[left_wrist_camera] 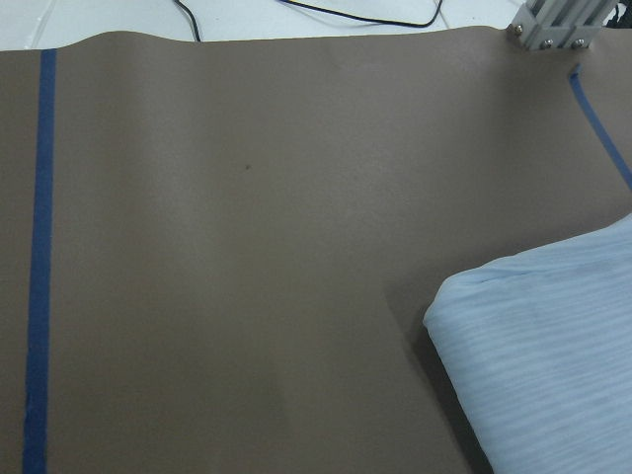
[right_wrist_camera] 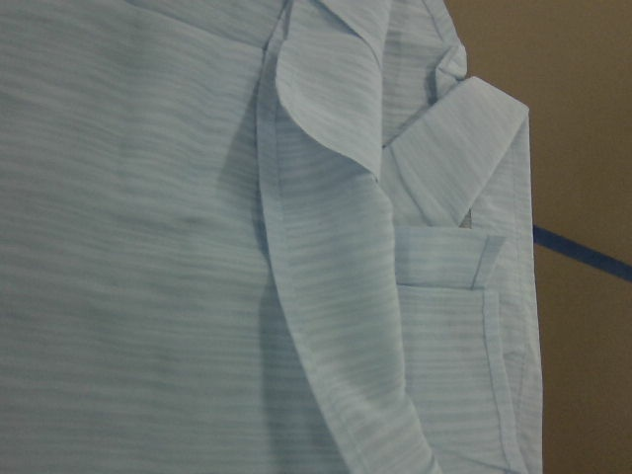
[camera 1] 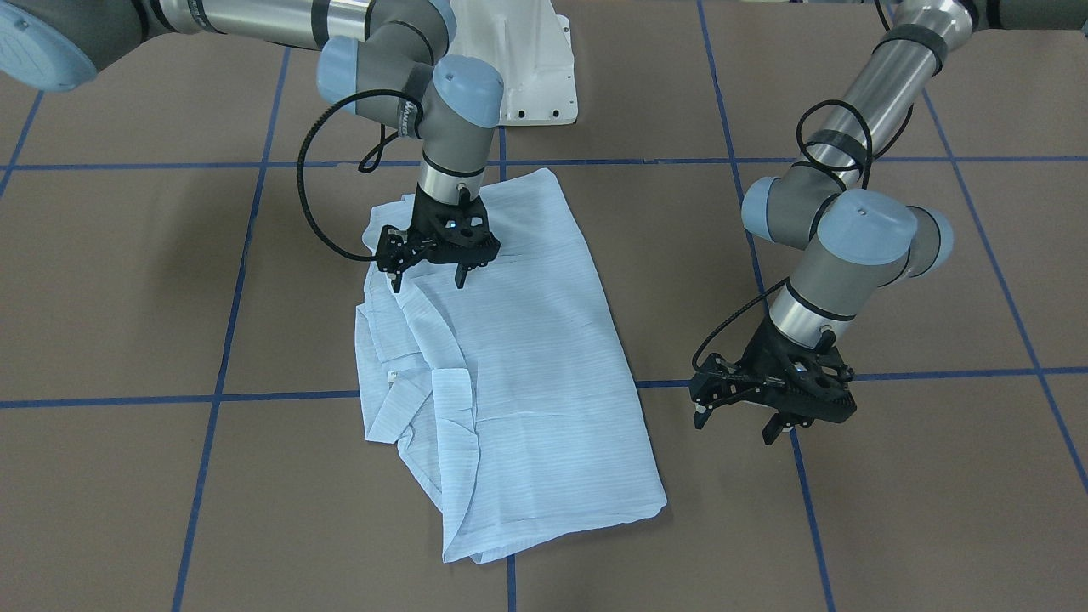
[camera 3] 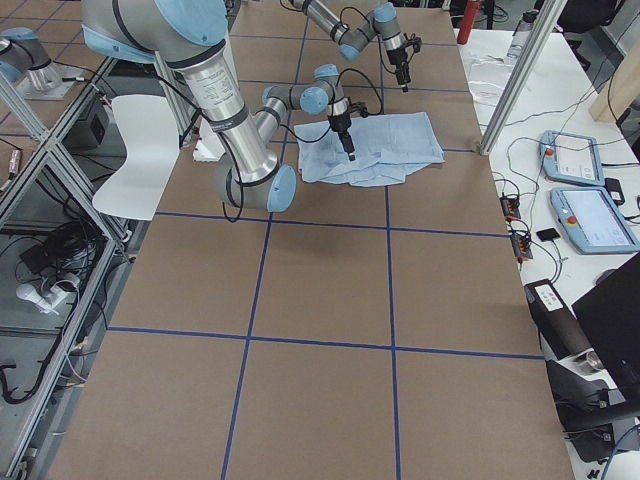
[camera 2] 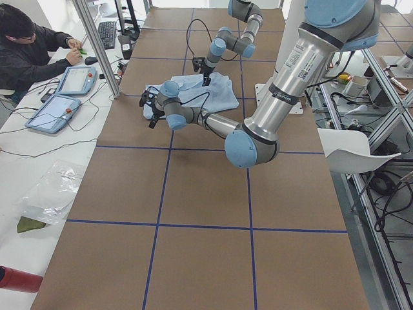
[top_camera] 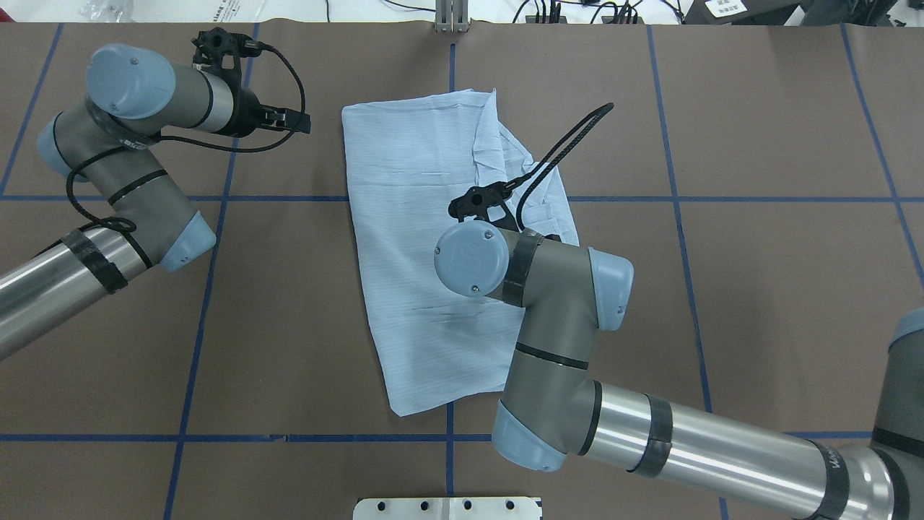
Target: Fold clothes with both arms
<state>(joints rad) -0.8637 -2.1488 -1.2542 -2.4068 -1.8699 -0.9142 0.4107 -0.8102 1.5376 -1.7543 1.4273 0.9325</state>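
Observation:
The light blue striped shirt [camera 1: 527, 357] lies folded lengthwise on the brown table, with its collar and sleeve bunched along one long edge [right_wrist_camera: 434, 168]. Above that bunched edge hangs my right gripper [camera 1: 427, 279], open, its fingers just over the cloth with nothing between them. In the overhead view the right wrist covers this gripper, and the shirt [top_camera: 426, 238] spreads out below it. My left gripper [camera 1: 735, 427] is open over bare table, off the shirt's other long side. The left wrist view catches only a corner of the shirt [left_wrist_camera: 553, 336].
Blue tape lines [camera 1: 212, 399] divide the table into squares. The white pedestal base [camera 1: 535, 68] stands at the robot's edge. An aluminium post [top_camera: 451, 14] rises at the far edge. A person [camera 2: 32, 45] sits at a side desk with tablets [camera 2: 55, 111].

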